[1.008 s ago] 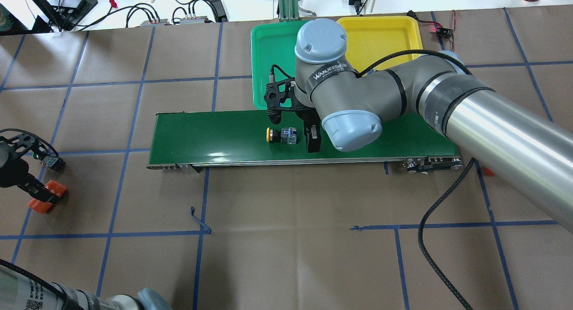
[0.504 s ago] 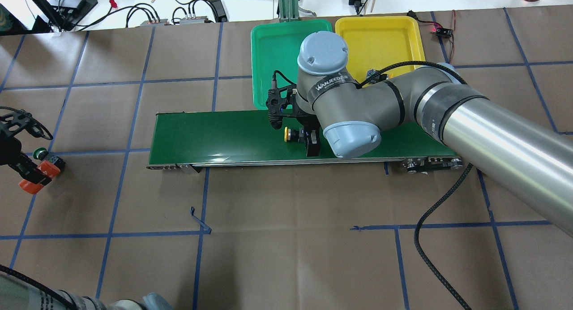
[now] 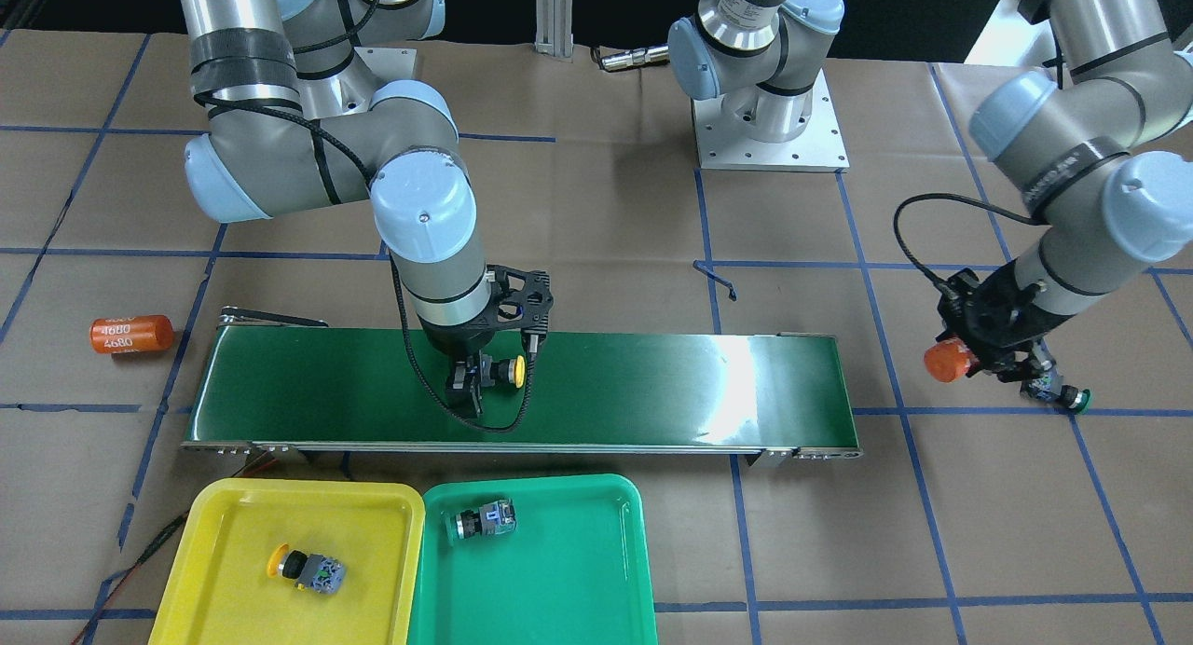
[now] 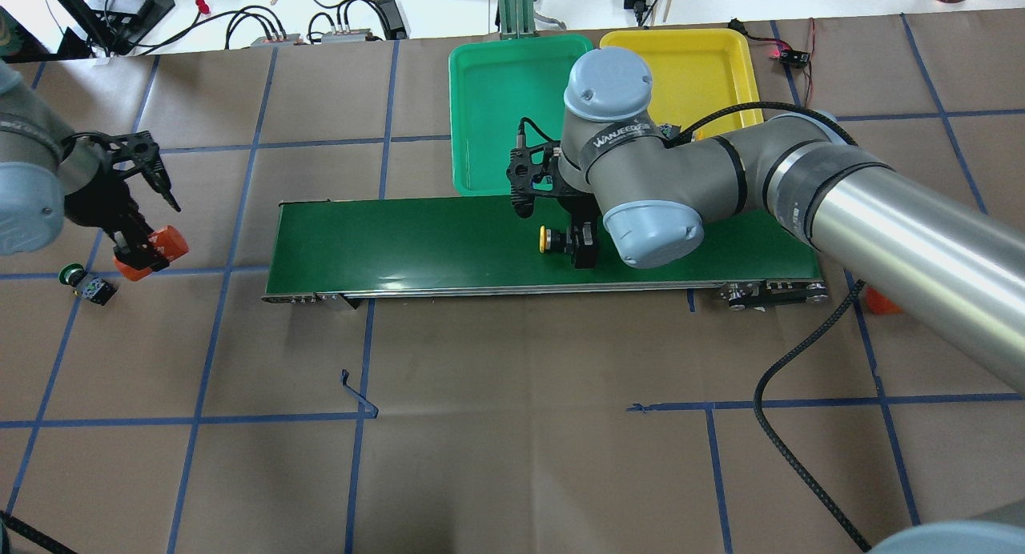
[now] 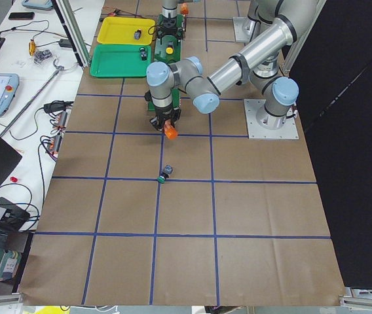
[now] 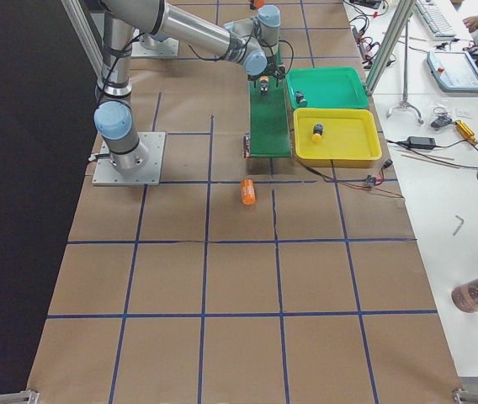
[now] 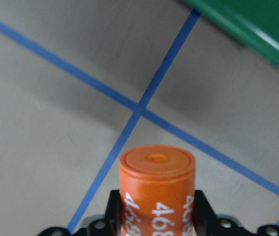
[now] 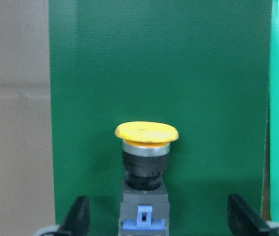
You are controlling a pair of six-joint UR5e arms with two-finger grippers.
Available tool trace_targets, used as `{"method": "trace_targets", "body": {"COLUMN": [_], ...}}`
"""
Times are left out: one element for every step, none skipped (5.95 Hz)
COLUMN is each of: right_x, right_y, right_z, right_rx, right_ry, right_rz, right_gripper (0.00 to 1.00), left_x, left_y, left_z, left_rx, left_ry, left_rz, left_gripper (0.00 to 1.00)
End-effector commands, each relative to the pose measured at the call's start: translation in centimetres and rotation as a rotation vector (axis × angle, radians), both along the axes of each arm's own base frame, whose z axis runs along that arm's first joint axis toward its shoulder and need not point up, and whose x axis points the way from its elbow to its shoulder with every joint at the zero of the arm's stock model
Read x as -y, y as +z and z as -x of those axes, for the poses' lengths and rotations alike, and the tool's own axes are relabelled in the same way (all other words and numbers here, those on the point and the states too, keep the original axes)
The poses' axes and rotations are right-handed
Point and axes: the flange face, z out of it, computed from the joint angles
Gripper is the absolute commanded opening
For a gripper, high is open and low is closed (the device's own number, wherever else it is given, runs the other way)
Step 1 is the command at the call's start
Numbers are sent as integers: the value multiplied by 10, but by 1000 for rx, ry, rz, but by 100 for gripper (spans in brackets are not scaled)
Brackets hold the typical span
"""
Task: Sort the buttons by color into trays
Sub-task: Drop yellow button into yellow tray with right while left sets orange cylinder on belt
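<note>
Straddling a yellow-capped, black-bodied button (image 8: 146,162) on the belt (image 8: 179,59), right hand (image 8: 159,216) spread wide, left hand (image 7: 155,216) clamping orange cylinder (image 7: 156,179)

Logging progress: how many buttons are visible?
4: a yellow button on the belt at the right gripper, another in the yellow tray, a green button in the green tray, another on the table.

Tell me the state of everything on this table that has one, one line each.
Right gripper, open, straddling unsorted yellow button on belt.
Left gripper, shut on orange cylinder.
Yellow tray, holds sorted yellow button.
Green tray, holds sorted green button.
Loose green button, lying on table.
</note>
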Motion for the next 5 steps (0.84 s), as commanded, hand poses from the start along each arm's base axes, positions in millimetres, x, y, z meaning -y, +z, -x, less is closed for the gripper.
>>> {"method": "trace_targets", "body": {"right_x": [8, 10, 14, 17, 19], "right_y": [-3, -6, -8, -6, -5], "right_z": [23, 32, 51, 64, 70], "right_rx": [-6, -8, -13, -64, -75], "right_ry": [-22, -32, -19, -16, -5], "right_rz": [-13, -18, -23, -15, -9], "right_gripper": [82, 72, 42, 20, 9], "left_x": [5, 1, -1, -2, -2], "left_y": [2, -9, -14, -12, -18], "left_z": [107, 134, 157, 167, 168], "left_rx": [2, -10, -7, -2, -8], "left_ry": [-267, -319, -347, -364, -367], "left_rz": [-1, -16, -19, -7, -18], "left_gripper": [0, 0, 1, 1, 3]}}
